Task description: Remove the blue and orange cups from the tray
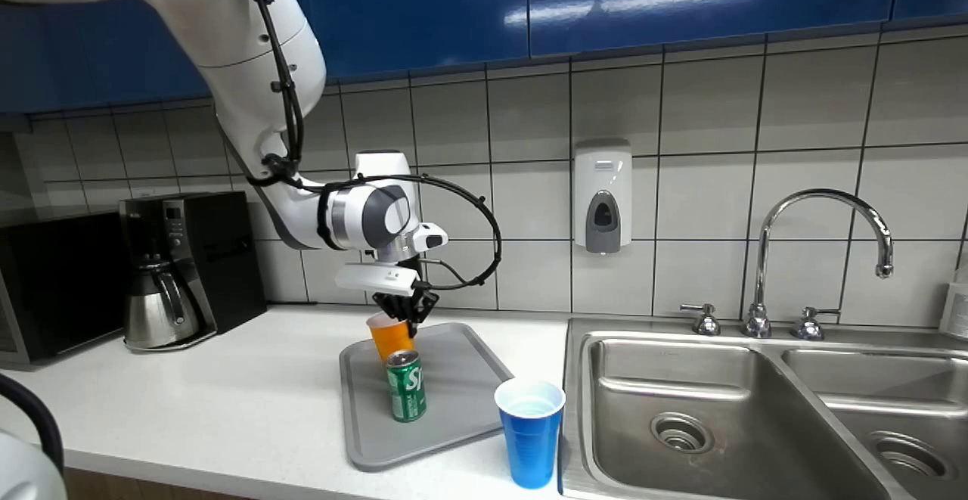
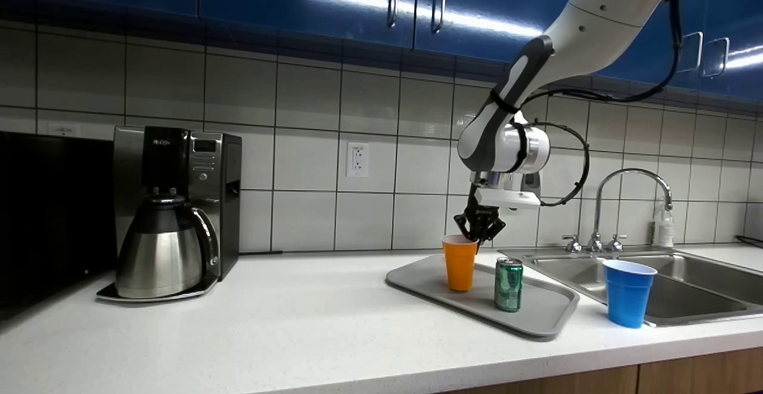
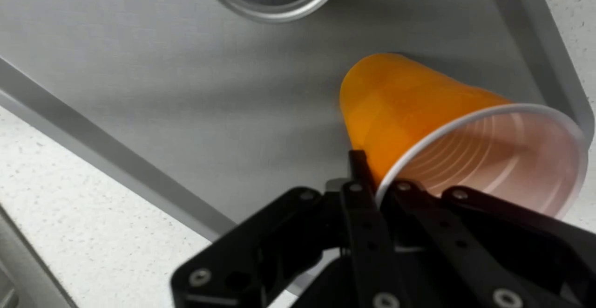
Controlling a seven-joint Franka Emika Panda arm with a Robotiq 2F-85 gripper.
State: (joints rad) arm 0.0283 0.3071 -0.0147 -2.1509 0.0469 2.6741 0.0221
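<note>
Orange cup (image 1: 389, 340): plain orange wall, white rim, pale interior marked with fine rings; upright on the tray (image 1: 461, 383), between 10 and 11 o'clock from the tray's middle in an exterior view; in the wrist view its mouth spreads toward 4 o'clock.
Pincer (image 3: 379, 182): black, clenched on the orange cup's rim at about 8 o'clock in the wrist view, one finger inside the cup, one against the outer wall.
Blue cup (image 1: 532, 443): bright blue outside, white rim, pale inside; upright off the tray, about 4 o'clock from it in an exterior view, just beside the sink (image 1: 578, 402).
Tray: grey, flat, with a raised edge.
Green can (image 1: 407, 390): silver top, white lettering partly showing; upright on the tray, toward 10 o'clock from the orange cup in the wrist view, where the picture's border cuts it.
Surface (image 2: 334, 334): white, finely speckled, wood-toned panels (image 2: 602, 385) beneath.
Sink: steel, two basins, arched faucet (image 1: 820, 194); 3 o'clock from the tray in both exterior views.
Coffee maker (image 2: 205, 203): black and steel, with a steel carafe (image 2: 160, 263); between 9 and 10 o'clock from the tray in an exterior view.
Room: pale tiled wall (image 2: 310, 218), glossy blue cabinets (image 2: 286, 12) toward 12 o'clock; soap dispenser (image 1: 603, 212) between 1 and 2 o'clock from the tray in an exterior view.
</note>
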